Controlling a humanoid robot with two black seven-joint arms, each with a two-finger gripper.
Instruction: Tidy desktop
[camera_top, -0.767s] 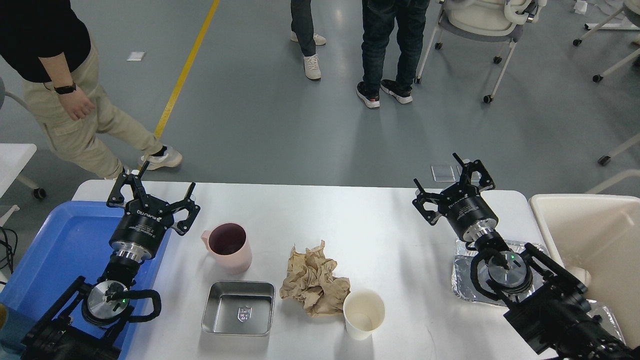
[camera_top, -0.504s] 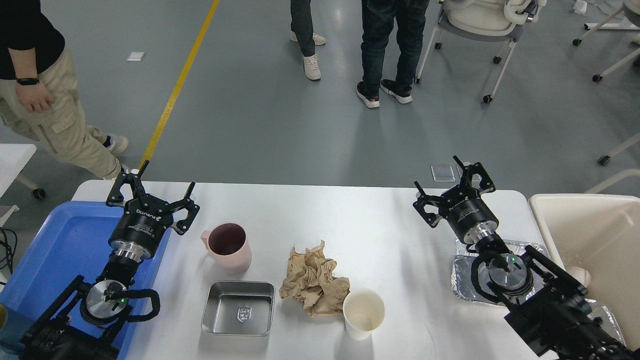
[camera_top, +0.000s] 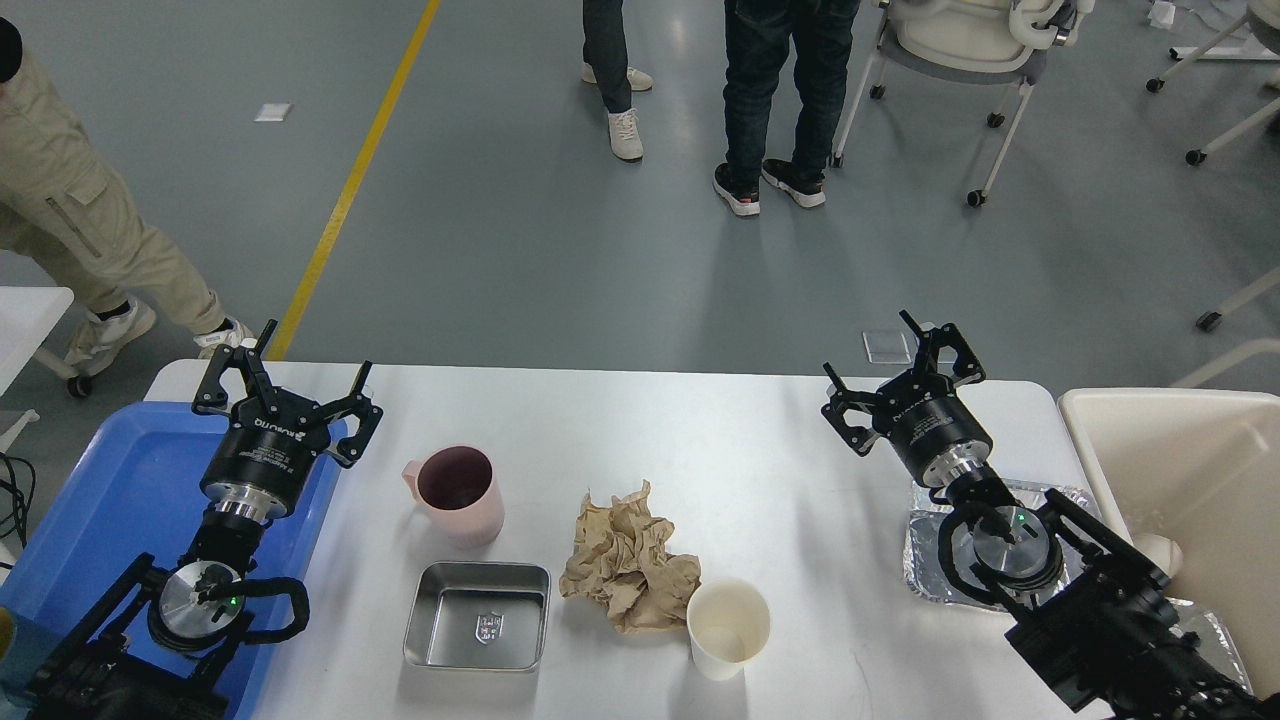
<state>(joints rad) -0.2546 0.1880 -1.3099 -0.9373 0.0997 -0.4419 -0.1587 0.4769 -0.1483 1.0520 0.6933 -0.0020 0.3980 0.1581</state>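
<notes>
The white desktop (camera_top: 700, 430) carries a pink mug (camera_top: 458, 494), a square metal tray (camera_top: 478, 615), a crumpled brown paper (camera_top: 628, 560), a white paper cup (camera_top: 727, 627) and a foil tray (camera_top: 925, 560) partly under my right arm. My left gripper (camera_top: 288, 372) is open and empty, above the blue bin's far right edge, left of the mug. My right gripper (camera_top: 888, 356) is open and empty near the table's far right edge, beyond the foil tray.
A blue bin (camera_top: 120, 500) stands at the left end of the table and a cream bin (camera_top: 1190, 470) at the right end. Beyond the table, people (camera_top: 770, 90) stand on the grey floor and one walks at the far left (camera_top: 70, 230). Wheeled chairs (camera_top: 980, 50) stand behind.
</notes>
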